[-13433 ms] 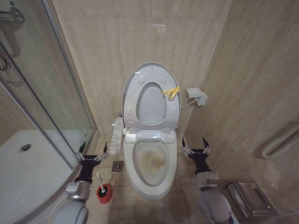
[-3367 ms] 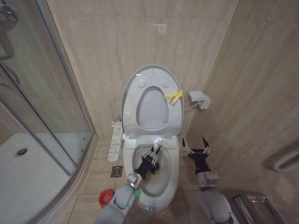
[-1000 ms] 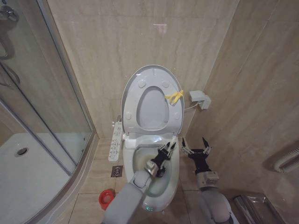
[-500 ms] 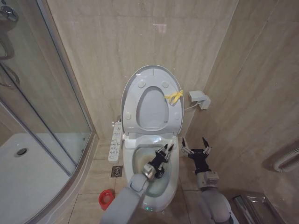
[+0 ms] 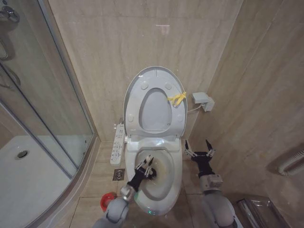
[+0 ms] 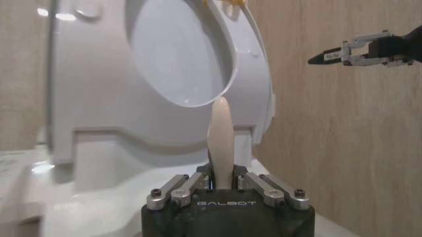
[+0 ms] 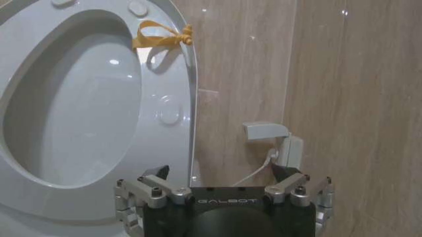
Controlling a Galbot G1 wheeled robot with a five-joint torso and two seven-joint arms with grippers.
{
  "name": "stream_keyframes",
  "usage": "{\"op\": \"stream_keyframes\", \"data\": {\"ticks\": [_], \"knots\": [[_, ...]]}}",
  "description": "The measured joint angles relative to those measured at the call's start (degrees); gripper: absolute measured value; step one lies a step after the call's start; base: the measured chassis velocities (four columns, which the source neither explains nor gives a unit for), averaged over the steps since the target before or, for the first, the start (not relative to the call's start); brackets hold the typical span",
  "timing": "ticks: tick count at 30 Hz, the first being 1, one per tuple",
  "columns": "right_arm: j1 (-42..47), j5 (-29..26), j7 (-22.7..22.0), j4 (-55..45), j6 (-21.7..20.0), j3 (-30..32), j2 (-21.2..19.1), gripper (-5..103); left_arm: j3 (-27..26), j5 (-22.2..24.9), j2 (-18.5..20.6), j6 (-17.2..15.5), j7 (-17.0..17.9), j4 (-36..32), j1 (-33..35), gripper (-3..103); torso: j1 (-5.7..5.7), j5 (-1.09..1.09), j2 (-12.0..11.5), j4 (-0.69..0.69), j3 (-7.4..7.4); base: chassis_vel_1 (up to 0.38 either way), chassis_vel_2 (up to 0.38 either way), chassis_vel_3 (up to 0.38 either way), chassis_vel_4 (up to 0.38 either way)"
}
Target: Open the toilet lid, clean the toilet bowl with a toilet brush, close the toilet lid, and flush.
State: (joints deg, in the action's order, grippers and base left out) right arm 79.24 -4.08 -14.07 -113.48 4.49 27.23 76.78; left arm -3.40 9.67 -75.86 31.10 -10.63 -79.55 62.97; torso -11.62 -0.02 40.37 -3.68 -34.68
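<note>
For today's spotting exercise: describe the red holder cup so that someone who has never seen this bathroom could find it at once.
Start at the white toilet bowl against the tiled wall, its toilet lid raised. Look down to the floor on its left side, between the bowl and the curved shower tray. The red holder cup sits there, small and round, the single bright red item among white fixtures and beige tiles.

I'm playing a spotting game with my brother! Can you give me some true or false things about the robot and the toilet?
1. The toilet lid stands up against the wall. True.
2. The left gripper holds the toilet brush over the toilet bowl. True.
3. The right gripper is holding the brush. False: it is open and empty, beside the bowl.
4. The tie on the lid is blue. False: it is yellow.
5. The red holder cup sits on the floor near the bowl. True.
</note>
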Motion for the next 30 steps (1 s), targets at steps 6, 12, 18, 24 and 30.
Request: {"op": "stream_keyframes", "data": {"ticks": [6, 12, 18, 24, 30], "knots": [[0.00, 0.00, 0.00, 0.00, 0.00, 0.00, 0.00, 100, -1.79, 0.40, 1.76, 1.06, -0.26, -1.71, 2.91, 18, 0.00, 0.01, 0.00, 0.00, 0.00, 0.000, 0.000, 0.000, 0.000], [0.00, 0.00, 0.00, 0.00, 0.00, 0.00, 0.00, 100, -2.23, 2.57, 3.02, 1.21, 0.16, -3.22, 2.35, 18, 0.00, 0.01, 0.00, 0.02, -0.01, 0.000, 0.000, 0.000, 0.000], [0.00, 0.00, 0.00, 0.00, 0.00, 0.00, 0.00, 100, -0.68, 4.70, 2.61, 0.63, 0.27, -2.41, -2.46, 18, 0.00, 0.02, 0.00, 0.01, -0.01, 0.000, 0.000, 0.000, 0.000], [0.00, 0.00, 0.00, 0.00, 0.00, 0.00, 0.00, 100, 1.38, 5.42, 0.35, -0.20, 0.42, 0.27, -7.08, 18, -0.01, 0.02, 0.00, 0.01, -0.01, 0.000, 0.000, 0.000, 0.000], [0.00, 0.00, 0.00, 0.00, 0.00, 0.00, 0.00, 100, 5.03, 5.66, -2.88, -0.87, 1.08, 4.40, -11.48, 18, -0.01, 0.04, 0.00, 0.01, -0.01, 0.000, 0.000, 0.000, 0.000]]}}
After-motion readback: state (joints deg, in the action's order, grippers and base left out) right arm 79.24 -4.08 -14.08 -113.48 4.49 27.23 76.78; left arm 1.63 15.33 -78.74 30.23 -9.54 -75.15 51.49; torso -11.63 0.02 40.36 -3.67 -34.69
